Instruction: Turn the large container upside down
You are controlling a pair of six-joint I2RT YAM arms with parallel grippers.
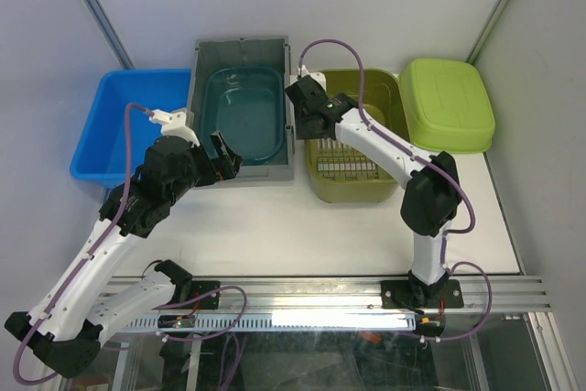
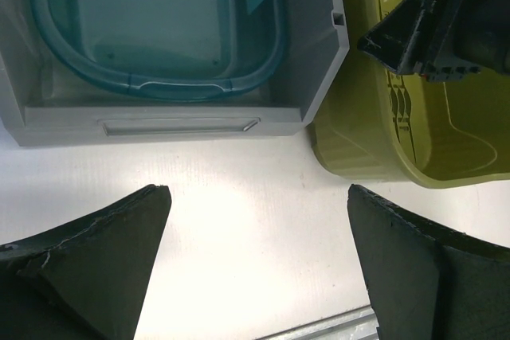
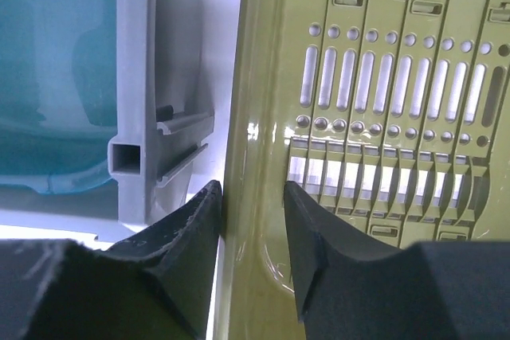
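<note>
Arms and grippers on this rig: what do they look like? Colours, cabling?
The left arm and right arm have white link shells and black joint housings. A purple cable loops along each. The left gripper and right gripper have black, matte, wedge-shaped fingers.

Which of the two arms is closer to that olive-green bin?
Right. The right gripper straddles the olive-green bin's left wall; the left gripper hovers before the grey crate's near wall, apart from the bin.

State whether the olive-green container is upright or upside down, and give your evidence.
Upright: the olive-green container has its opening facing up, with its slotted floor visible inside.
</note>
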